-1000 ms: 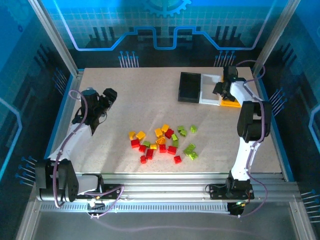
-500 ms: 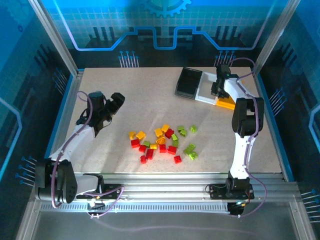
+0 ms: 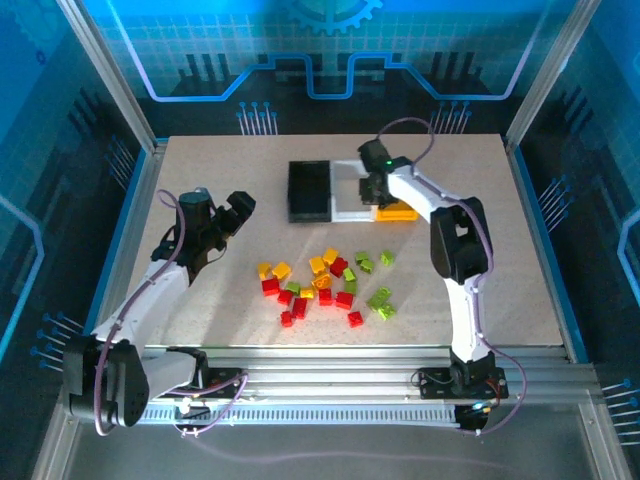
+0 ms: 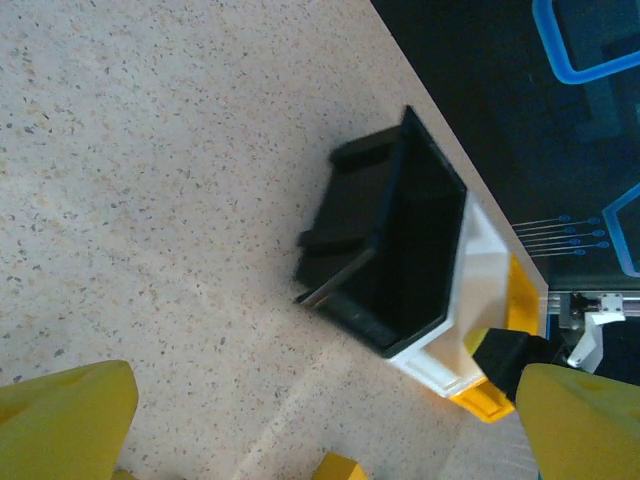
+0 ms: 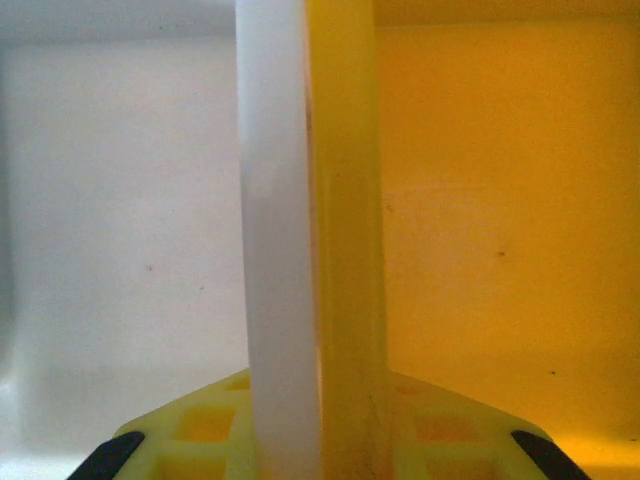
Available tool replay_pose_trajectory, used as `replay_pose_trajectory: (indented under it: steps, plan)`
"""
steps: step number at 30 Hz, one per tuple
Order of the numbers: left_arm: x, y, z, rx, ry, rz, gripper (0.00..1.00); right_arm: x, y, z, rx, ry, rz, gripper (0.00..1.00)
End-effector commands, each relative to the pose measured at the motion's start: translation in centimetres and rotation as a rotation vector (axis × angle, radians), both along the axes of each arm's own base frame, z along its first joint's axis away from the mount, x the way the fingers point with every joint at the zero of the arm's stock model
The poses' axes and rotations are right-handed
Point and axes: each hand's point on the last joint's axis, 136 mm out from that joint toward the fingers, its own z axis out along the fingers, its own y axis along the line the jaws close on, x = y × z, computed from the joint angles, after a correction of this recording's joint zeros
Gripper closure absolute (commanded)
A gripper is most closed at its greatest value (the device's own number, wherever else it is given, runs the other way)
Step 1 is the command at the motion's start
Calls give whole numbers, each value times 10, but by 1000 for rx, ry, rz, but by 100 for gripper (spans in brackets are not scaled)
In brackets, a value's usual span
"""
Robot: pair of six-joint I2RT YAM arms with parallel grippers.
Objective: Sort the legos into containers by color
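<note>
**Bins sliding along just behind the pile, left arm free to pick**

The right gripper (image 3: 375, 190) was sliding the row of bins along, its jaws astride the two walls where the white bin (image 3: 347, 207) and the yellow bin (image 3: 398, 212) touched. In the right wrist view those walls ran straight up between the fingers, so the jaws looked pinched onto them. The black bin (image 3: 309, 190) sat against the white one's left side, and the row's long axis ran left to right across the table (image 3: 220, 160).

The bricks (image 3: 325, 280) lay loose in a scatter toward the near edge from the bins, with a narrow strip of bare surface between. Reds and yellows were mostly on the left, greens on the right. No brick could be seen in any bin.

The left gripper (image 3: 238, 208) hung with its jaws spread and empty, to the left of the pile and slightly behind it. It was judged the handier arm for the left-hand bricks. Bare table lay open to both sides, well clear of the edges.
</note>
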Motion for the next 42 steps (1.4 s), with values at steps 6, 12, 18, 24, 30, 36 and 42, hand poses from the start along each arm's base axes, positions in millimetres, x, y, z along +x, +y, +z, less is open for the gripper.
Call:
replay_pose_trajectory:
  steps: [6,12,18,24,30,36,42]
  plan:
    - [-14,-3,-4,8,19,-27,1,-21,30,23,-6,-34,-15,100]
    - [-15,-2,-4,18,20,-28,1,-43,33,18,-21,-17,-43,100]
    - [-14,-3,-3,13,18,-35,1,-51,42,16,-33,-16,-24,100]
    - [-14,-6,-3,13,22,-50,1,-48,45,20,-18,-34,-14,68]
    - [-13,-11,3,2,10,-72,1,-46,55,64,60,-137,29,37]
    - [-16,-29,9,0,-2,-132,1,-83,37,78,77,-126,48,33]
    - [-22,-40,6,-16,3,-175,1,-130,-3,42,90,-13,30,38]
